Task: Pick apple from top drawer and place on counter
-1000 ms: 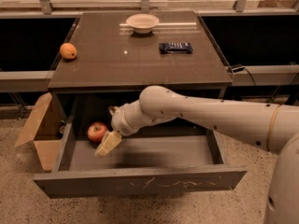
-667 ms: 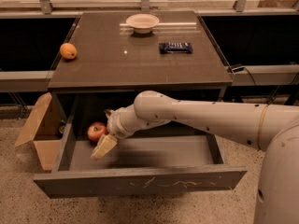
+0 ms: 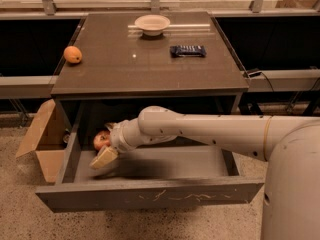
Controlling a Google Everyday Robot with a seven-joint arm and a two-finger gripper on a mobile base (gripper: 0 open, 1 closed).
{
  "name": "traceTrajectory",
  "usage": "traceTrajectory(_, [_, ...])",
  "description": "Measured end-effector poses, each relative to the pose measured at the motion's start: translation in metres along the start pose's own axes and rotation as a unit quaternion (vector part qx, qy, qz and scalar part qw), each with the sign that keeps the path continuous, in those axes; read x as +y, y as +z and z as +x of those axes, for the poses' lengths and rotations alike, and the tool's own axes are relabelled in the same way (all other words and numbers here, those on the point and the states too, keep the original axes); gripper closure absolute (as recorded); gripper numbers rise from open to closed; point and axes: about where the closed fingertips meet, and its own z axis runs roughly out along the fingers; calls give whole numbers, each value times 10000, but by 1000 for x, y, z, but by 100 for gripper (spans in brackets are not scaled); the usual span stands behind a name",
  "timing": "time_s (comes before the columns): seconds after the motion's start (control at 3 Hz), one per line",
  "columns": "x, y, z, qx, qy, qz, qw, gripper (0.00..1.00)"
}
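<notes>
The red apple (image 3: pixel 100 139) lies in the left rear part of the open top drawer (image 3: pixel 150 196), which is pulled out under the counter (image 3: pixel 145 59). My gripper (image 3: pixel 106 144) reaches down into the drawer from the right and is at the apple. It is open. One pale finger (image 3: pixel 103 157) shows just in front of the apple, and the wrist hides the apple's right side. The dark glossy counter is above.
On the counter are a plain orange fruit (image 3: pixel 73 54) at the left edge, a white bowl (image 3: pixel 152 24) at the back and a dark blue packet (image 3: pixel 187 50). An open cardboard box (image 3: pixel 42 139) stands on the floor left of the drawer.
My gripper has moved left and a little deeper into the drawer, closing in on the apple. The apple and the drawer have not moved.
</notes>
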Motion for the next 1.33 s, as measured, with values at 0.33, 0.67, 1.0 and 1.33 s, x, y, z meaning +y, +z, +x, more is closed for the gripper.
traceTrajectory(0.33, [-7,4,3,-65,61,102,9999,40])
traceTrajectory(0.67, [-16,-4,13,-18,168,390,9991,71])
traceTrajectory(1.0, [-17,-34,1,-421,15,546,9976,94])
traceTrajectory(1.33, [6,-100,-49,-1125,-674,552,9898,100])
